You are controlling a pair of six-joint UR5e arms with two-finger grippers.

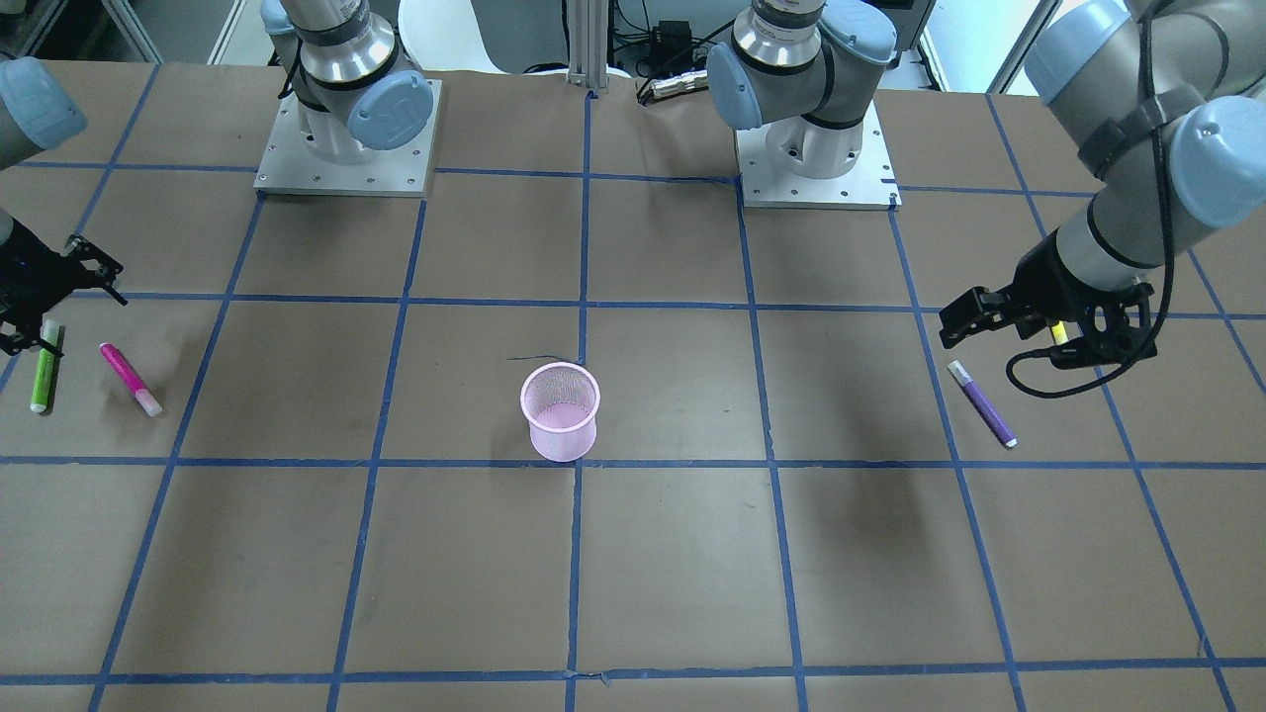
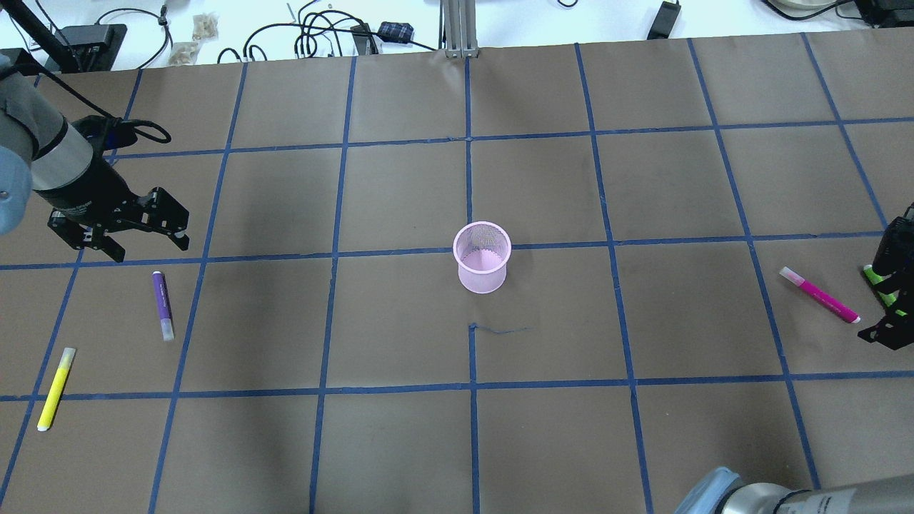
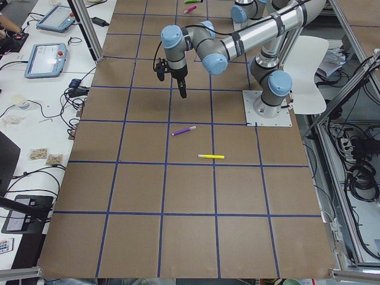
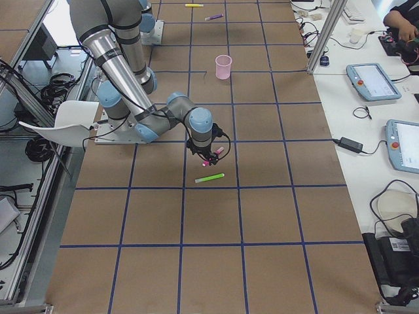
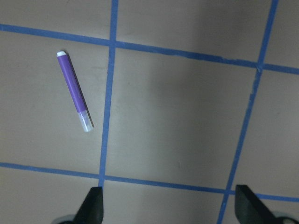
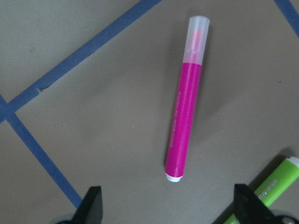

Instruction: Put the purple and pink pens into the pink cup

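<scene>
On the overhead view I had the left gripper (image 2: 146, 243) hanging wide open, with the purple pen (image 2: 163, 305) flat on the table near it at 6 o'clock. The left wrist view put that pen at about 10 o'clock from the gap, its long axis running 11 to 5.

The right gripper (image 2: 880, 307) was also spread wide. The pink pen (image 6: 184, 126) lay at 12 o'clock from it in the right wrist view, its axis nearly 12 to 6, clear cap at the far end. A green pen (image 6: 261, 196) sat just beside the right-hand finger, a risk I judged worth watching.

The cup (image 2: 483, 258) stood upright mid-table, well apart from both. The overhead and left views showed the yellow pen (image 2: 56, 387) whole.
</scene>
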